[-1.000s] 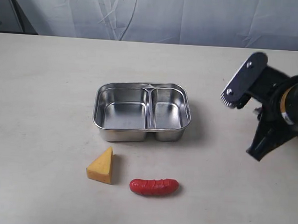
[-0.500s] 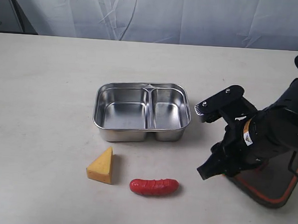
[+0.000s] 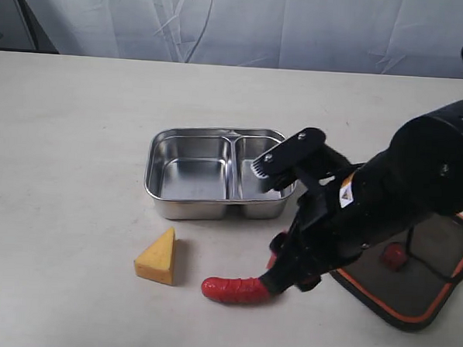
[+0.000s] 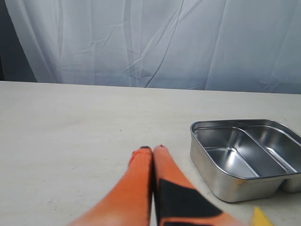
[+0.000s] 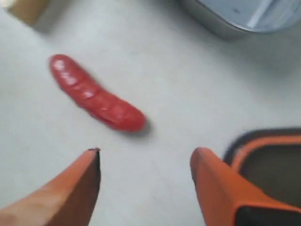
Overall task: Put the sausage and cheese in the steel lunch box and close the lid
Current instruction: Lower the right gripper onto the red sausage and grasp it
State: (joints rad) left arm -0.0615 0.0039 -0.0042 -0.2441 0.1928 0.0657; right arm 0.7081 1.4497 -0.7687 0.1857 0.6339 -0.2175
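The red sausage (image 3: 233, 289) lies on the table in front of the steel lunch box (image 3: 220, 173), which stands empty. The yellow cheese (image 3: 159, 257) lies to the left of the sausage. My right gripper (image 3: 264, 226) hangs open just over the sausage's right end. In the right wrist view the sausage (image 5: 96, 96) lies a little ahead of the open right gripper (image 5: 145, 157), with nothing between its fingers. The dark lid (image 3: 428, 269) lies flat at the right, partly hidden by the arm. My left gripper (image 4: 153, 149) is shut and empty above bare table, left of the lunch box (image 4: 244, 155).
The right arm's black body covers the table between the lunch box and the lid. A white curtain hangs behind the table's far edge. The lid's orange rim (image 5: 263, 143) lies close beside one right finger.
The right arm has swung left and down from the table's right side to the sausage, and its jaws have spread wider. The lid now shows behind it. The left gripper stays shut.
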